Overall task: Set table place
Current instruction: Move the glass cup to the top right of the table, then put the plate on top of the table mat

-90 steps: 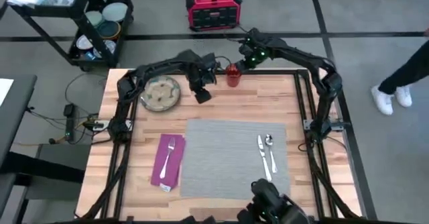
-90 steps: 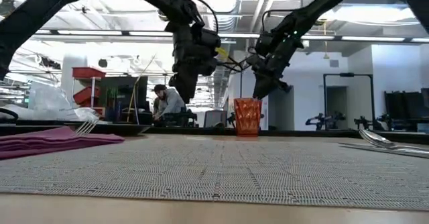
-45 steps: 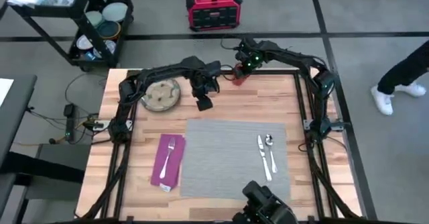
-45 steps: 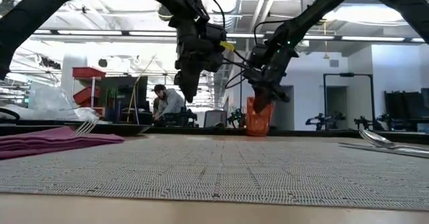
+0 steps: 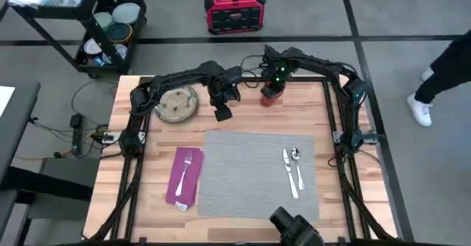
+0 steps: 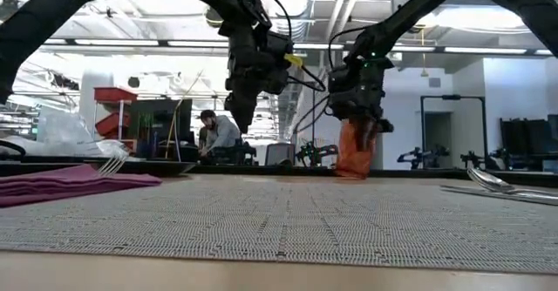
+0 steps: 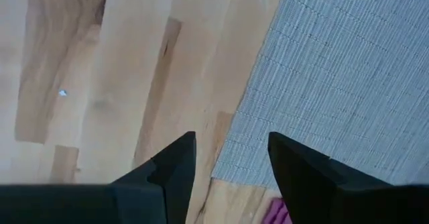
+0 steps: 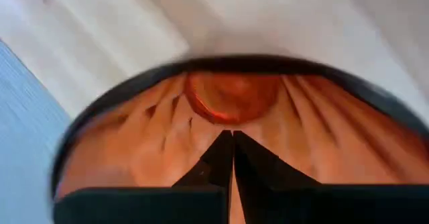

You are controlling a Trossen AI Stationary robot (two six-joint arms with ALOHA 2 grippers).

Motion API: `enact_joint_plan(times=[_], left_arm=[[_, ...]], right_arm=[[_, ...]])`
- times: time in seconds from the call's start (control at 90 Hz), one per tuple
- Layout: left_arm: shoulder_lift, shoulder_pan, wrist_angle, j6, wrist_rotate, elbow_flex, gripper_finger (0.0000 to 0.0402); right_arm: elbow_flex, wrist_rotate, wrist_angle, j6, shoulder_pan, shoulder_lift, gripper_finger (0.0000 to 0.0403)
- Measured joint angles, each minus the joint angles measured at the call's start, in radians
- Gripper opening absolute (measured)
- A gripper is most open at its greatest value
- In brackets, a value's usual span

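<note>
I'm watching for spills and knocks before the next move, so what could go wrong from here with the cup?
1. The right gripper holds the orange-red cup tilted in the low view; it might slip or tip when set down.
2. The open left gripper hangs close beside it above the table, so the arms could bump.
3. The plate is still off the mat, so a hurried cup placement may need redoing.

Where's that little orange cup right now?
In the high view the cup sits near the table's far edge, just beyond the grey mat, with the right gripper on it.
</note>
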Motion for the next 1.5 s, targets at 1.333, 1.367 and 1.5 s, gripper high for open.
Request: enact_joint_plan(times=[1.333, 1.367, 1.5], left_arm=[[-0.091, 0.003, -0.067, 0.023, -0.004, -0.001, 0.0171], [-0.091, 0.003, -0.066, 0.017, -0.018, -0.001, 0.0171], [-0.091, 0.013, -0.049, -0.038, -0.161, -0.001, 0.0171]], right_arm=[[-0.522, 0.108, 0.199, 0.388, 0.179, -0.623, 0.0], [-0.518, 0.124, 0.188, 0.393, 0.18, -0.646, 0.0], [-0.488, 0.195, 0.153, 0.425, 0.19, -0.737, 0.0]])
